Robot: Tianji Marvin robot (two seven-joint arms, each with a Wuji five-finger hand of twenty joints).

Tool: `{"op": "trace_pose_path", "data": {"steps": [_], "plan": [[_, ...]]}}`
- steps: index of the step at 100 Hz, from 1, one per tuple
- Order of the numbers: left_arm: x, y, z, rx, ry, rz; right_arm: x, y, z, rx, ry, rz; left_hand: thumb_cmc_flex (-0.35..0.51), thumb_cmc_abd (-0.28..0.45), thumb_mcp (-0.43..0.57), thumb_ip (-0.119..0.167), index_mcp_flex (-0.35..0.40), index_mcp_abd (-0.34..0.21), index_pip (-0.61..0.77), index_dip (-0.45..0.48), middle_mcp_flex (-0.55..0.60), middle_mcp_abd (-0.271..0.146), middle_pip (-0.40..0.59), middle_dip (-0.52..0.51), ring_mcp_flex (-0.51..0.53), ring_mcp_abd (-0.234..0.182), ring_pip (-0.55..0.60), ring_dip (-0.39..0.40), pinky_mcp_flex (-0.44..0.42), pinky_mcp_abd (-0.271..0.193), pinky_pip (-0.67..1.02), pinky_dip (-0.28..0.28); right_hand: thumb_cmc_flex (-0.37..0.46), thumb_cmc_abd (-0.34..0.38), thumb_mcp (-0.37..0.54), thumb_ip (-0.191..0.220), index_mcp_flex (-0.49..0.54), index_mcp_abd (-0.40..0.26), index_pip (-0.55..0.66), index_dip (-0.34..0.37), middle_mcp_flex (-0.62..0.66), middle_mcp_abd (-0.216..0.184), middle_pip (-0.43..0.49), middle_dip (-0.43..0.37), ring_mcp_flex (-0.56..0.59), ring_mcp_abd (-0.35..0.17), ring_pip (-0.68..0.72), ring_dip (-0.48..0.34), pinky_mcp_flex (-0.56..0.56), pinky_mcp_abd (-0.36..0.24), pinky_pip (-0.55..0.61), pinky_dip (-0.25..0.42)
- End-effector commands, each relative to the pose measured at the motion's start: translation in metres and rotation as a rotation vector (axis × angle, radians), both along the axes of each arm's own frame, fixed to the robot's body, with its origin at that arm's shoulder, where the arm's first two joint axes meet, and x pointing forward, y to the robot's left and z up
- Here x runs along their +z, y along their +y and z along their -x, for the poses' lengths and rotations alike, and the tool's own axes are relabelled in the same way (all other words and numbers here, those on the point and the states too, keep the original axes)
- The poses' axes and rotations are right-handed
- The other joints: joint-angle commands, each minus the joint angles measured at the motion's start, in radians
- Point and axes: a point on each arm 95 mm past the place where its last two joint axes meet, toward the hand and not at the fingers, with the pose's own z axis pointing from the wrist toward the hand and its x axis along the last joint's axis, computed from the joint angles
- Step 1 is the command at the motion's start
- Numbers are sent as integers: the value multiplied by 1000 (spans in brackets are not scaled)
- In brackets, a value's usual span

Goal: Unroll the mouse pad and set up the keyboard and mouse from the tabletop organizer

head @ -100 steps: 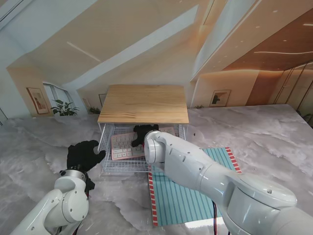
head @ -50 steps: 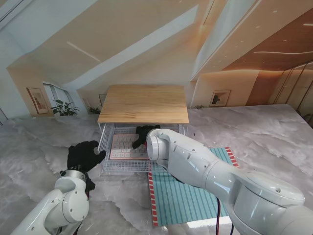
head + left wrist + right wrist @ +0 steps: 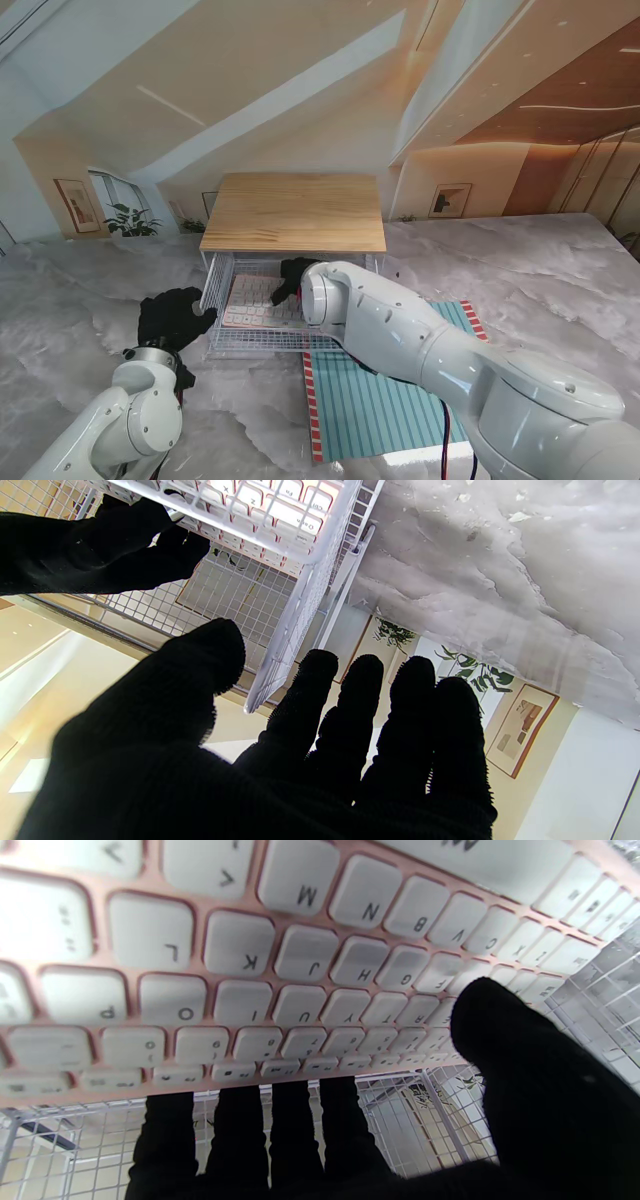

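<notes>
A pink keyboard (image 3: 255, 300) with white keys lies in the white wire basket (image 3: 232, 342) of the organizer, under its wooden top (image 3: 293, 212). My right hand (image 3: 292, 275), in a black glove, reaches into the basket at the keyboard's far edge. In the right wrist view the fingers (image 3: 260, 1130) curl behind the edge of the keyboard (image 3: 300, 955) and the thumb rests on the keys. My left hand (image 3: 172, 318) is open beside the basket's left wall (image 3: 300, 605). The teal striped mouse pad (image 3: 390, 390) lies unrolled, nearer to me and right of the basket. No mouse shows.
The organizer stands on a grey marble-patterned table (image 3: 520, 280). My right arm (image 3: 400, 340) crosses over the mouse pad. In the left wrist view the keyboard (image 3: 280, 500) and right hand (image 3: 100, 545) show through the basket mesh.
The keyboard has tipped flatter and shifted a little in the basket with my right hand on it. The right arm shifted slightly right. The left hand stayed put.
</notes>
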Motion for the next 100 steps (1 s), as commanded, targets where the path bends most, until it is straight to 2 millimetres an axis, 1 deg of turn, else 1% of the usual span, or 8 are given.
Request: {"op": "trace_pose_path", "data": {"steps": [1, 8, 19, 31, 42, 53, 71, 100], "plan": [[0, -4, 1, -11, 10, 11, -4, 0, 3, -3, 29, 2, 33, 9, 24, 15, 3, 24, 3, 13, 21, 18, 4, 12, 30, 41, 18, 10, 0, -3, 29, 16, -35, -32, 24, 1, 24, -9, 37, 22, 22, 20, 57, 38, 64, 12, 65, 34, 65, 36, 95, 40], [0, -4, 1, -10, 10, 11, -3, 0, 3, -11, 38, -4, 33, 9, 24, 15, 4, 23, 4, 13, 21, 17, 4, 12, 30, 40, 18, 10, 0, -3, 29, 16, -27, -40, 20, 0, 29, -14, 46, 29, 12, 16, 68, 53, 129, -6, 126, 65, 170, 45, 197, 75], [0, -4, 1, -10, 11, 12, -3, -1, 3, -14, 49, -6, 33, 9, 23, 15, 3, 24, 4, 13, 20, 19, 3, 11, 30, 40, 19, 10, 0, -3, 29, 16, -16, -52, 8, -2, 49, -37, 60, 38, -12, -3, 77, 65, 144, -43, 168, 89, 249, 45, 265, 103], [-1, -5, 1, -10, 12, 12, -2, -2, 3, -17, 56, -8, 33, 9, 24, 15, 3, 24, 4, 13, 20, 18, 3, 11, 29, 41, 18, 10, 0, -3, 29, 16, -11, -58, 3, -2, 63, -53, 87, 59, -13, -9, 93, 82, 156, -72, 241, 127, 310, 3, 337, 144], [0, -5, 1, -10, 11, 12, -2, -2, 2, -19, 56, -10, 35, 9, 25, 15, 3, 24, 4, 13, 21, 18, 4, 12, 30, 41, 19, 10, 0, -3, 29, 16, -10, -62, 2, -3, 82, -51, 113, 83, 14, -2, 113, 105, 186, -84, 313, 162, 370, -68, 426, 193], [-1, -5, 0, -11, 13, 12, -1, -3, 2, -15, 54, -14, 35, 9, 25, 15, 3, 24, 4, 13, 21, 19, 3, 12, 29, 41, 18, 10, 0, -3, 29, 16, -12, -65, -4, -5, 107, -53, 138, 101, 59, 1, 131, 126, 236, -90, 339, 171, 410, -124, 488, 218], [-1, -5, 0, -11, 14, 14, 1, -6, 2, -6, 55, -23, 35, 9, 25, 14, 4, 24, 5, 13, 20, 18, 3, 12, 30, 41, 19, 11, 1, -3, 29, 16, -17, -67, -37, -8, 135, -75, 174, 123, 98, -15, 138, 148, 252, -89, 349, 173, 397, -136, 499, 224], [-1, -6, 0, -11, 12, 17, 11, -10, 5, 12, 58, -68, 36, 10, 25, 14, 3, 25, 4, 13, 20, 19, 3, 12, 30, 41, 19, 11, 2, -2, 30, 17, -27, -63, -114, 5, 187, -113, 192, 150, 143, -35, 120, 167, 255, -90, 351, 173, 365, -84, 447, 220]]}}
